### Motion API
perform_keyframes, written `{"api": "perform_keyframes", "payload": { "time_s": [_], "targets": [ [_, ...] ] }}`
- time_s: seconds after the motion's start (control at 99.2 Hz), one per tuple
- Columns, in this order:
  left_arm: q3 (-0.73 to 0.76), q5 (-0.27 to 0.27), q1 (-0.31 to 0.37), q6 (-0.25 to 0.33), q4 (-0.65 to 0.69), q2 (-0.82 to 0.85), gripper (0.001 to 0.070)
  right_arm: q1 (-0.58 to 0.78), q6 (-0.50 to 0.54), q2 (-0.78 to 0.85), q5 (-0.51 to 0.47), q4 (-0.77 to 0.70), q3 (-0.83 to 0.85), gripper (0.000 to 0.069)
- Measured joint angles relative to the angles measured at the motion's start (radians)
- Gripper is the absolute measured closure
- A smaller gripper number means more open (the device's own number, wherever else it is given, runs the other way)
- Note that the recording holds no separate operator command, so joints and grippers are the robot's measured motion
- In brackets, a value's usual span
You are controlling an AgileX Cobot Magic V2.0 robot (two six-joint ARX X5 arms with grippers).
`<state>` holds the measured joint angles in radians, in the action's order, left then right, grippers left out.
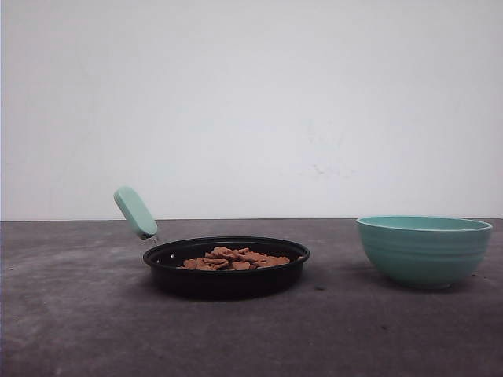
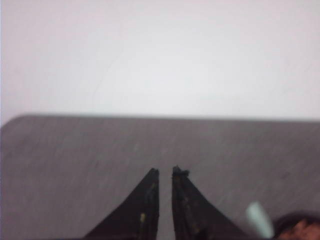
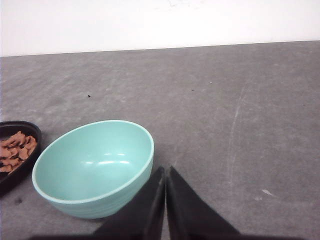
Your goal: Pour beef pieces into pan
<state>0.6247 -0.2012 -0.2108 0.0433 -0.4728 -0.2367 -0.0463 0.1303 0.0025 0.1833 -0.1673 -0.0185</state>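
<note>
The black pan stands on the table at centre, its mint-green handle pointing up and to the left. A low heap of reddish-brown beef pieces lies inside it. In the right wrist view the pan's rim and some beef pieces show to the left of the bowl. My right gripper is shut and empty, just beside the teal bowl. My left gripper hovers over bare table, shut but for a thin slit, holding nothing. The blurred pan handle lies off to its side.
The teal ribbed bowl stands to the right of the pan, and its inside looks empty in the right wrist view. The grey table runs back to a white wall.
</note>
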Motion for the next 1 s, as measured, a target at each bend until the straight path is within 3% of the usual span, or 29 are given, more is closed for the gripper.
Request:
{"api": "perform_keyframes", "payload": {
  "time_s": [0.081,0.171,0.282,0.353,0.666,0.998],
  "targets": [
    [-0.193,0.061,0.039,0.012,0.077,0.102,0.0687,0.0,0.0,0.0,0.0,0.0,0.0,0.0689],
    [-0.385,0.134,0.066,0.074,0.14,0.208,0.0687,0.0,0.0,0.0,0.0,0.0,0.0,0.0689],
    [-0.543,0.15,0.09,0.157,0.148,0.226,0.0687,0.0,0.0,0.0,0.001,0.0,0.0,0.0689],
    [-0.557,0.153,0.099,0.18,0.187,0.225,0.0689,0.0,0.0,0.001,0.0,0.001,0.001,0.0689],
    [-0.564,0.149,0.126,0.075,0.212,0.233,0.0689,0.0,-0.002,0.001,0.0,0.002,0.001,0.0689],
    [-0.564,0.151,0.126,0.063,0.214,0.233,0.0689,0.0,-0.002,0.001,0.0,0.002,0.001,0.0689]
  ]
}}
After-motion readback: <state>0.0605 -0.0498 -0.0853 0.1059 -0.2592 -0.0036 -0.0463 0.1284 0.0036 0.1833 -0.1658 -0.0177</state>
